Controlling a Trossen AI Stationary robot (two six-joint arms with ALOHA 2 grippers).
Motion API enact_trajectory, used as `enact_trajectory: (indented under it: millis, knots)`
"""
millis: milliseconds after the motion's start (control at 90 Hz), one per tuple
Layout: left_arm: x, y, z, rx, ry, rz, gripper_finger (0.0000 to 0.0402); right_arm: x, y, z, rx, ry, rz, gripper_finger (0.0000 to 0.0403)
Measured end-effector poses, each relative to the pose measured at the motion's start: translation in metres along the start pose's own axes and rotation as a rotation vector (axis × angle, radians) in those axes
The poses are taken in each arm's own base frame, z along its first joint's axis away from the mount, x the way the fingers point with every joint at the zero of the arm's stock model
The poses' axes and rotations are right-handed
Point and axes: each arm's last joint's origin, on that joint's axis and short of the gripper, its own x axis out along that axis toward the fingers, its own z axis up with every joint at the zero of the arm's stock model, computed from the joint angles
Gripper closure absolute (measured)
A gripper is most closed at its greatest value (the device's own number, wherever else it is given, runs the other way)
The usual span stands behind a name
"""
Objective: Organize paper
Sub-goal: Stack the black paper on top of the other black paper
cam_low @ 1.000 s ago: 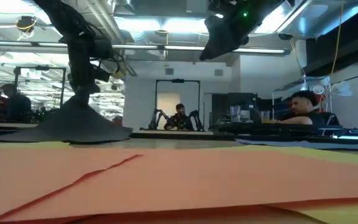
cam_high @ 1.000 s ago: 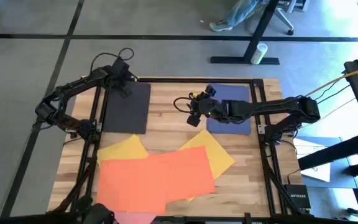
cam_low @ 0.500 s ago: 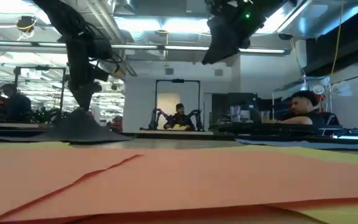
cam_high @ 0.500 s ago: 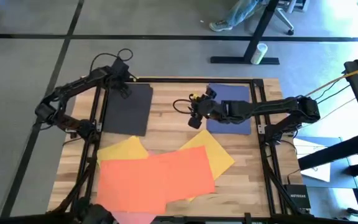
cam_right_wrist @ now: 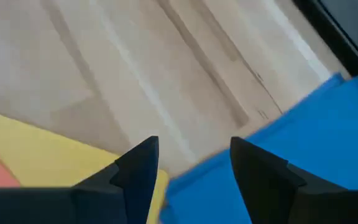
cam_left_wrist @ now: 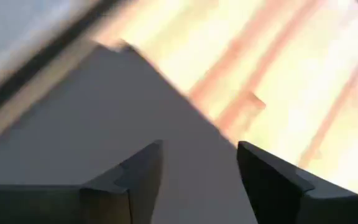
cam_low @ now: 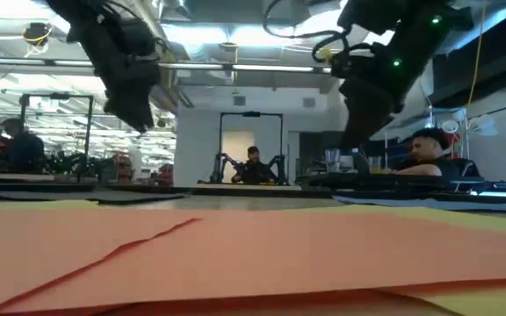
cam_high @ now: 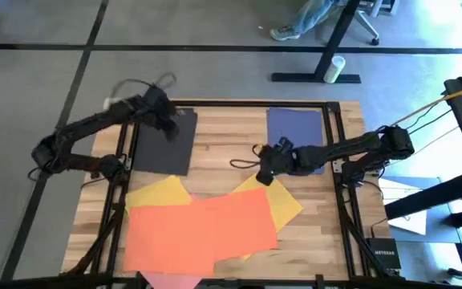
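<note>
Over black sheet point(cam_high: 164, 141) left gripper point(cam_high: 169, 127), over bare wood by navy sheet right gripper point(cam_high: 264, 172), jaws parted, empty.

Wooden surface point(cam_high: 223, 132) w/ black frame, grey floor around it. Off the surface at 1 o'clock – white cup point(cam_high: 338, 67) by a desk leg, someone's shoe point(cam_high: 284, 33) at 12. Low view – seated person point(cam_low: 430, 151) at 3 o'clock, another point(cam_low: 254, 163) far back.

The surface point(cam_high: 223, 144) is pale planked wood with visible grain, edged by a dark metal frame point(cam_high: 247, 103). The paper point(cam_high: 201, 229) sheets — black, navy, yellow, orange-red — look thin, smooth and matt.
</note>
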Motion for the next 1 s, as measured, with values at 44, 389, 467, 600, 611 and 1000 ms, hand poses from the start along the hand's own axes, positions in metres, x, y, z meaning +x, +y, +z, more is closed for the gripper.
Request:
enact_trajectory:
  millis: [44, 389, 467, 600, 611, 1000]
  knots:
    - [0.013, -0.009, -0.004, 0.011, -0.008, -0.030, 0.0210, -0.002, 0.005, 0.001, 0.005, -0.031, 0.011, 0.0215]
    - [0.067, -0.005, -0.024, 0.005, 0.118, 0.110, 0.0210, -0.009, 0.018, 0.003, 0.012, -0.096, 0.074, 0.0215]
    - [0.075, 0.005, -0.026, -0.001, 0.151, 0.145, 0.0210, -0.009, 0.018, 0.003, 0.013, -0.096, 0.076, 0.0215]
    - [0.087, 0.022, -0.028, -0.023, 0.183, 0.178, 0.0210, -0.009, 0.018, 0.003, 0.015, -0.098, 0.075, 0.0215]
    - [0.088, 0.023, -0.028, -0.026, 0.182, 0.180, 0.0210, -0.009, 0.018, 0.003, 0.015, -0.098, 0.075, 0.0215]
    - [0.075, 0.028, -0.025, -0.038, 0.153, 0.202, 0.0210, -0.009, 0.018, 0.001, 0.017, -0.063, 0.104, 0.0215]
